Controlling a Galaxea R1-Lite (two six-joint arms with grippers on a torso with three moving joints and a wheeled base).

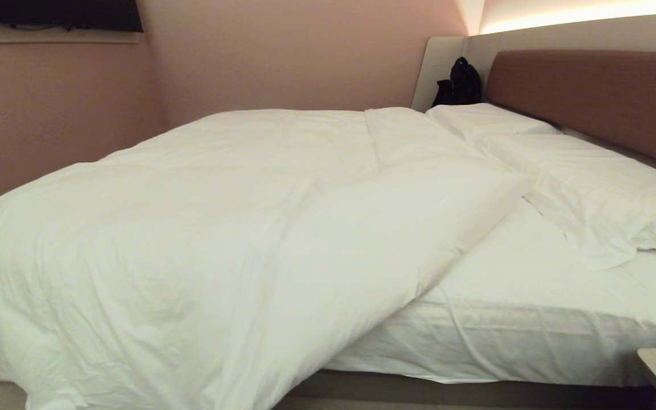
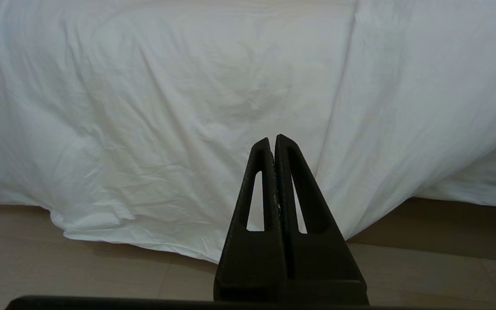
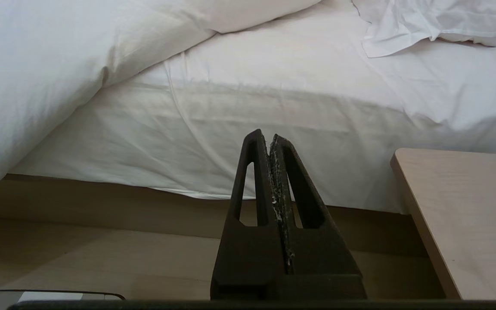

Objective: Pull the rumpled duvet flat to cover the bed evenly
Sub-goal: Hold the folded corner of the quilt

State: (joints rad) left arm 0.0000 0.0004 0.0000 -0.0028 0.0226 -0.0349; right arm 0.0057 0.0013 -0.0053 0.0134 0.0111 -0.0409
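Closest to me, low by the side of the bed, the left tool (image 2: 272, 140) has its two black fingers pressed together on nothing, pointing at the duvet (image 2: 196, 107) where it spills over the bed's edge and touches the floor (image 2: 80, 275). The right tool (image 3: 269, 135) is pinched together the same way, empty, aimed at the bare side of the mattress sheet (image 3: 295, 125), with a pale wooden table (image 3: 467, 215) just beside it.

Above them, the duvet (image 1: 203, 228) lies bunched toward the foot end of the bed (image 1: 476, 393), hanging over the near side there, its upper edge running slantwise so that the sheet (image 1: 533, 296) shows uncovered near the head. Beyond that bare patch sit two white pillows (image 1: 590, 182), rumpled, against the brown headboard (image 1: 595, 91). In the far corner a black bag (image 1: 460, 82) rests by the pale surround, and a dark screen (image 1: 60, 14) hangs on the pink wall.
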